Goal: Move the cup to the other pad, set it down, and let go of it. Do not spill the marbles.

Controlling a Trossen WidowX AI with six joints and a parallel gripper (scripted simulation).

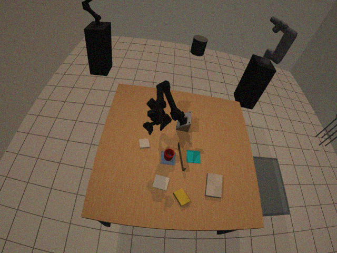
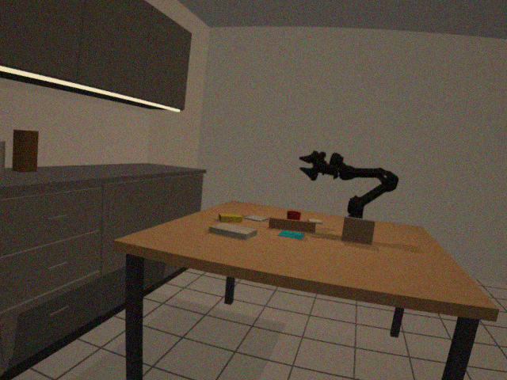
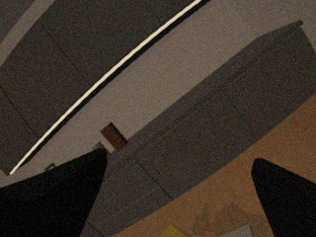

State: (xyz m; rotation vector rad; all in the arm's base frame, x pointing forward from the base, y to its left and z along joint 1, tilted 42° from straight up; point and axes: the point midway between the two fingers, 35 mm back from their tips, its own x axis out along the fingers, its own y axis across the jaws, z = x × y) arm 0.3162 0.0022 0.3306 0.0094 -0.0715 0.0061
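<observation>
The gripper (image 1: pixel 158 131) (image 2: pixel 302 164) (image 3: pixel 182 162) is in the air above the table (image 1: pixel 122 196) (image 2: pixel 278 261) (image 3: pixel 291 143), its fingers wide apart with nothing between them. The wrist view shows a dark fingertip at either side, and past the gap between them the cabinet fronts and a brown block (image 2: pixel 25 150) (image 3: pixel 114 136) on the counter; the top view does not take in that block.

The red cup (image 1: pixel 169 154) (image 2: pixel 293 214) is well apart from the fingers and lower than they are, upright on the blue pad (image 1: pixel 164 161). Only the top view looks into the cup, where something small shows inside, too blurred to count. The exterior view gives just its upper part over a low brown barrier (image 1: pixel 181 157) (image 2: pixel 291 225), which hides the blue pad; the wrist view has no cup at all.

The teal pad (image 1: pixel 193 156) (image 2: pixel 291 234) lies across the barrier from the cup, farther from the fingers in the top view. The exterior view makes the gripper's height plain, with both fingers well over the cup's rim, which the top view leaves hard to judge.
</observation>
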